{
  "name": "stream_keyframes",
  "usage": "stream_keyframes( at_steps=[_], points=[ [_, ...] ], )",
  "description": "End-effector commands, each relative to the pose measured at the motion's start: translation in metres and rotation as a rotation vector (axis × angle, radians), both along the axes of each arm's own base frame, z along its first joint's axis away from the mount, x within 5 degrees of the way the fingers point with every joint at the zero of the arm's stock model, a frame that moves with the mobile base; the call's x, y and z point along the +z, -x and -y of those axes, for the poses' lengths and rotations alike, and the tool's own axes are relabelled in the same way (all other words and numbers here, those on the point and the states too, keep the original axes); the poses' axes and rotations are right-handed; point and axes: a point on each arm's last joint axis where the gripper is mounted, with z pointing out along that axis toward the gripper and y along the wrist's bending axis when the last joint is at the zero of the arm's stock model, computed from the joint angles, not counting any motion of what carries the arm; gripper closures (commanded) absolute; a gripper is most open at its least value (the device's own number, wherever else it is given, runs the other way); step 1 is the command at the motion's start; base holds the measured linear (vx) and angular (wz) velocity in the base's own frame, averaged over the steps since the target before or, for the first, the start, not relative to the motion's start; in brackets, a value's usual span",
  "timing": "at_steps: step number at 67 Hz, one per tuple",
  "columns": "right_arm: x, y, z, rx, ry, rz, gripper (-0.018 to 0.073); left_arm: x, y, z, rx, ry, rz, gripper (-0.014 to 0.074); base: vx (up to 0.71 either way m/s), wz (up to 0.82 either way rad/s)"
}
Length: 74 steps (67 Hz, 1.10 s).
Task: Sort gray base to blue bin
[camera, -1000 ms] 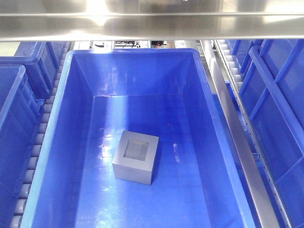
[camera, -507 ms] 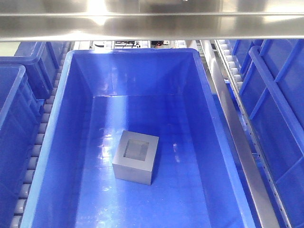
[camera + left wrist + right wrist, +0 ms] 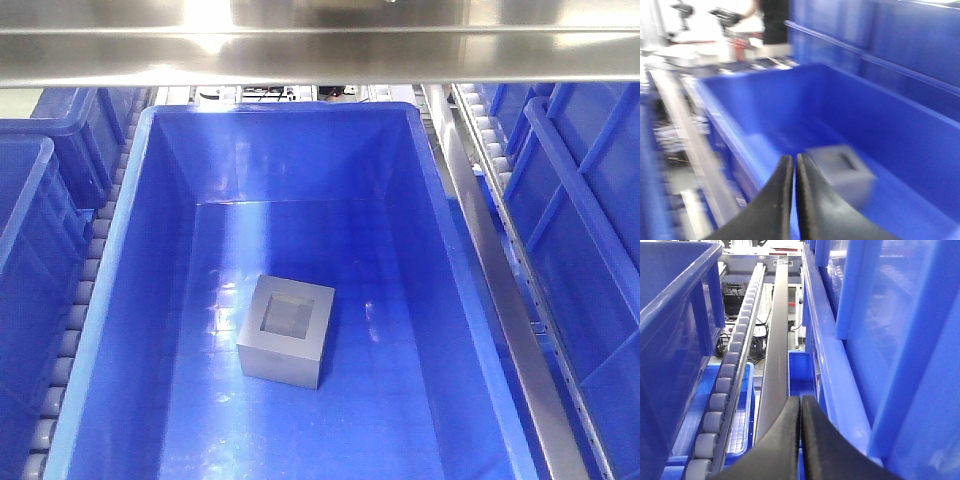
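Observation:
The gray base [image 3: 285, 330] rests on the floor of the blue bin [image 3: 128, 230], recess facing up, a little left of the bin's middle. Neither gripper shows in the front view. In the blurred left wrist view the gray base [image 3: 842, 172] lies inside the blue bin [image 3: 740, 145], just right of and beyond my left gripper [image 3: 792, 159], whose fingers are shut with nothing between them. My right gripper [image 3: 800, 400] is shut and empty, hanging over a metal rail [image 3: 776, 370] between bins.
More blue crates [image 3: 575, 200] stand on the right and others [image 3: 40, 190] on the left. Roller tracks [image 3: 85, 290] run along both sides of the middle bin. A steel beam [image 3: 320, 40] crosses the top of the front view.

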Motion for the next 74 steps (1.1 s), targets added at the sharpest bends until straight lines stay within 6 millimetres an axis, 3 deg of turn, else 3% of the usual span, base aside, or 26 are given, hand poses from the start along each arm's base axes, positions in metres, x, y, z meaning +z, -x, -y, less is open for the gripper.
stream_keyframes(
  at_steps=[1,20,37,74],
  points=[
    [0.005,0.000,0.000,-0.002,0.015,0.076,0.0564,0.009,-0.005,-0.001,0.104,0.036,0.108,0.0605,0.00,0.00],
    [0.005,0.000,0.000,-0.002,0.015,0.076,0.0564,-0.025,-0.020,-0.011,0.410,0.040,0.091,0.0605,0.00,0.00],
    [0.005,0.000,0.000,-0.002,0.015,0.074,0.0564,-0.075,-0.030,-0.014,0.473,0.069,0.098,0.0605,0.00,0.00],
    [0.005,0.000,0.000,-0.002,0.015,0.073,0.0564,-0.074,-0.025,-0.016,0.515,0.072,0.115,0.0603,0.00,0.00]
  ],
)
